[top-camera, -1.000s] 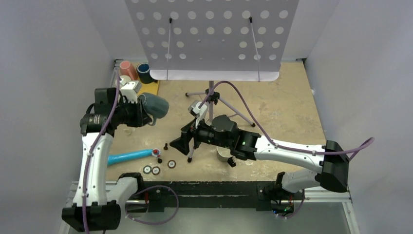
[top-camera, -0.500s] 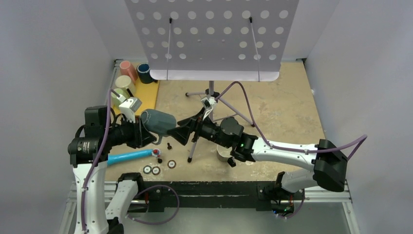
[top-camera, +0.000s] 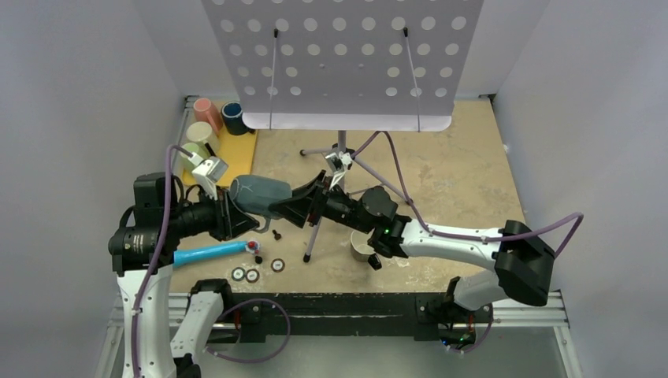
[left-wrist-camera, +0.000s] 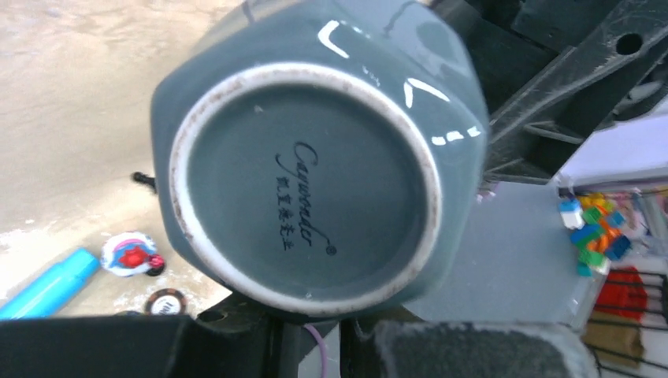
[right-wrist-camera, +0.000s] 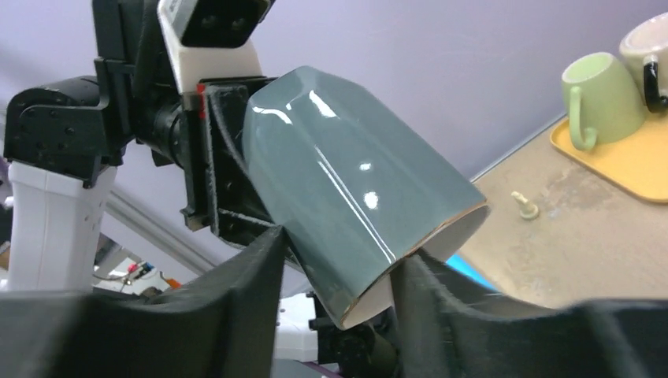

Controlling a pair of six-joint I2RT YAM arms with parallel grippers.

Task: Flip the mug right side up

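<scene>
**Clearances.** The grey-blue faceted ceramic mug (top-camera: 264,191) is held in the air over the left-centre of the tan tabletop (top-camera: 465,173), between the two arms. Behind it and to the left, near the table's left edge, lies a yellow tray (top-camera: 239,146) carrying pale cups. On the table below the mug lie a light-blue cylinder (top-camera: 209,252) and several small round discs (top-camera: 252,275). A white perforated stand panel (top-camera: 339,63) overhangs the far edge, and its pole and tripod legs stand just behind the right wrist. The widest bare surface runs from the stand legs to the grey right-hand wall.

**Grip.** The left gripper (top-camera: 230,211) is clamped on the mug's handle; the contact point is hidden in every view. The right gripper (right-wrist-camera: 339,256) has its black fingers (right-wrist-camera: 228,303) spread, with the mug's lower wall and rim between them. Whether they touch the mug cannot be told.

**Mug condition.** The mug lies roughly horizontal, mouth toward the right gripper and base toward the left wrist camera. The glaze is glossy over flat facets, and the lip has a pale edge. The base (left-wrist-camera: 303,189) shows a grey recessed disc with a printed maker's mark inside a white unglazed foot ring.
</scene>
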